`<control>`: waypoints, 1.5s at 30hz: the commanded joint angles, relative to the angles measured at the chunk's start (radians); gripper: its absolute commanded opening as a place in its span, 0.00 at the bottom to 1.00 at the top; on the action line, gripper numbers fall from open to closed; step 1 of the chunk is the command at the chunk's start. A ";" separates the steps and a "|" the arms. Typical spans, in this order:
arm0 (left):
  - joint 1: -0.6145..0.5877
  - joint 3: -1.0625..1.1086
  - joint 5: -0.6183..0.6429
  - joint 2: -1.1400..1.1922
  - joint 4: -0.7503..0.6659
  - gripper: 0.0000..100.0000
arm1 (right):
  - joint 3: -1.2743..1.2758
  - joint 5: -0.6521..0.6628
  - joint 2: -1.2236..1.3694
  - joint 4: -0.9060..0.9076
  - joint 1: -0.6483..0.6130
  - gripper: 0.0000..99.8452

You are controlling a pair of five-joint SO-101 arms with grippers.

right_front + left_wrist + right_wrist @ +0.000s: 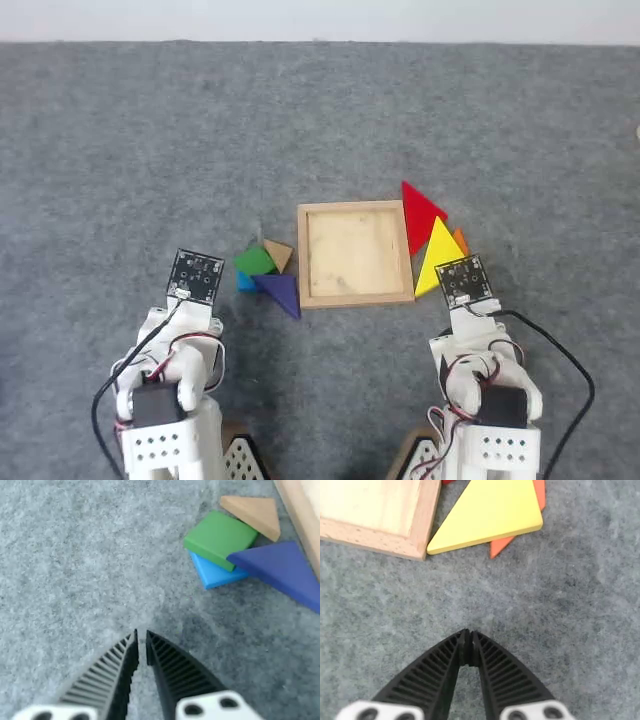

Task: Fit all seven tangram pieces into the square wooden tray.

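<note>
Since no piece lies in the square wooden tray (355, 297) yet, the step in hand looks like a first pick. The right claw (469, 632) is best placed for it: the large yellow wooden triangle (490, 510) lies just ahead of its tips, with one corner close to the tray's rim on the claw's inner side. That claw is fully closed, its tips touching, and holds nothing. It would have to open wide and come down across the triangle's edges, not onto its flat face. The yellow piece overlaps a thin orange piece (512, 542), so a careless lift could drag that one along. A red triangle (418, 213) lies farther ahead, beyond the yellow one. The left claw (141, 635) is all but closed, with only a thin slit between its ribbed jaws, and it too holds nothing above the grey felt mat (100, 150). Ahead of it, toward the tray, four pieces are crowded together: a green square (220, 539) resting on a blue piece (215, 572), a tan triangle (255, 512) and a dark violet triangle (280, 567). The stacking leaves little room for the jaws.
</note>
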 commanded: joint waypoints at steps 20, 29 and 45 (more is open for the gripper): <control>-0.003 -0.008 -0.008 -0.015 0.003 0.03 | 0.018 0.006 -0.012 0.007 -0.007 0.01; -0.003 -0.008 -0.008 -0.015 0.003 0.03 | 0.018 0.006 -0.012 0.007 -0.007 0.01; -0.003 -0.008 -0.008 -0.015 0.003 0.03 | 0.018 0.006 -0.012 0.007 -0.044 0.01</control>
